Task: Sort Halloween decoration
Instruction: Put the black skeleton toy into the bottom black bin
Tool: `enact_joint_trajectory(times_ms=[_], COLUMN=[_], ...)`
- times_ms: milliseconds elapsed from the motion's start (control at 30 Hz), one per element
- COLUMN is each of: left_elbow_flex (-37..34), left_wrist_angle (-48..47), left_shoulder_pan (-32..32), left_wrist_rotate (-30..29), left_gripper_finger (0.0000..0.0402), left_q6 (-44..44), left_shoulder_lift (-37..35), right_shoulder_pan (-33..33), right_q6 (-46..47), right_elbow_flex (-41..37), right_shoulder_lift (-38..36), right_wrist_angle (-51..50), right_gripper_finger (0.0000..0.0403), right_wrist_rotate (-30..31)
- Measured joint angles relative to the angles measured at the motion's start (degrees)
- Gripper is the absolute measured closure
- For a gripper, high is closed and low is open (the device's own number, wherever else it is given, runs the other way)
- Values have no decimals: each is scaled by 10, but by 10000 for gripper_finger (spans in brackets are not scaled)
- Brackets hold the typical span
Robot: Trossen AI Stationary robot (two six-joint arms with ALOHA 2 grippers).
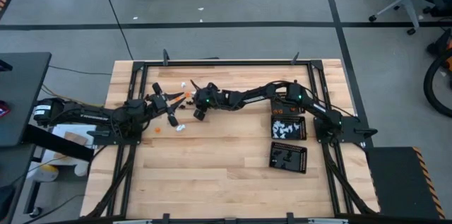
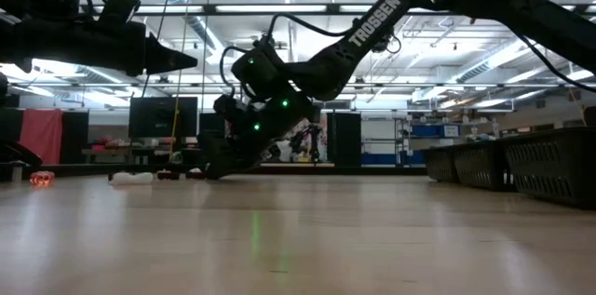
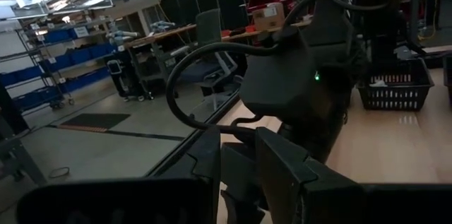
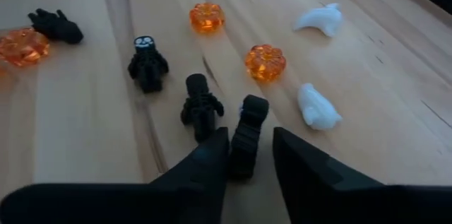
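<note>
Right wrist view: right gripper (image 4: 248, 155) fingers closing around a black figurine (image 4: 248, 133); left gripper (image 1: 171, 106) state unclear.

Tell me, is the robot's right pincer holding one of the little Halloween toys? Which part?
Not yet. The right pincer has a small black figure between its fingers, still closing on one end; the other end sticks out over the wooden table.

pieces (image 4: 265, 61) scattered on table (image 1: 226, 174) mid-left | trays (image 1: 289, 129) on table's right side, well apart from pieces
</note>
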Motion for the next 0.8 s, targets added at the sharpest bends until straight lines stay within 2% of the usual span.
enact_joint_trajectory(times_ms=[333, 467, 800], left_elbow_flex=[0, 0, 0], left_wrist_angle=[11, 10, 6], left_shoulder_pan=[0, 0, 0], left_wrist_rotate=[0, 0, 0], left_gripper_finger=[324, 324, 324], left_q6=[-25, -26, -28], left_shoulder_lift=[0, 0, 0], right_shoulder_pan=[2, 2, 7], right_q6=[-5, -17, -95], right_elbow_flex=[0, -1, -2], right_shoulder_lift=[-2, -18, -103], right_wrist_angle=[-5, -42, -236], right_gripper_finger=[354, 358, 355], right_wrist_rotate=[-23, -51, -105])
